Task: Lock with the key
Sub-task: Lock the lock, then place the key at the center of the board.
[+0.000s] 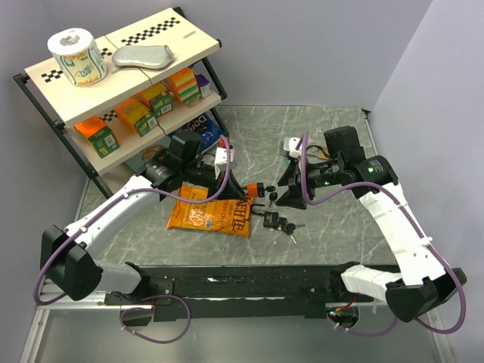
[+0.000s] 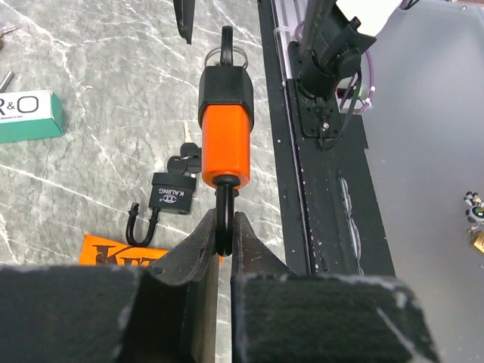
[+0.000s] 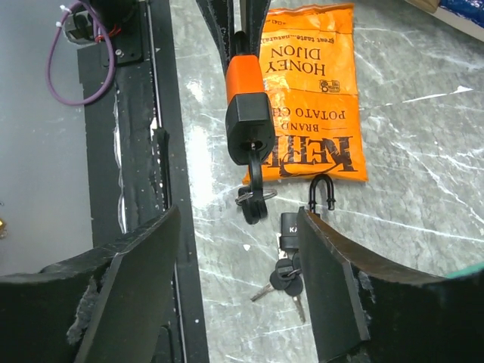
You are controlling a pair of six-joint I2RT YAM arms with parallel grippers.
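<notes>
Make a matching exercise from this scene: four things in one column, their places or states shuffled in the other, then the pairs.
1. orange padlock
2. black padlock
3. chip bag
4. toilet roll

A. stands on the top shelf
B. shackle clamped in the left pincer
C. lies flat on the table, print up
D. lies on the table with keys beside it

Pairs: 1-B, 2-D, 3-C, 4-A

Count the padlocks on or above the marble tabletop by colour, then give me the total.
orange padlock: 1
black padlock: 1
Total: 2
</notes>
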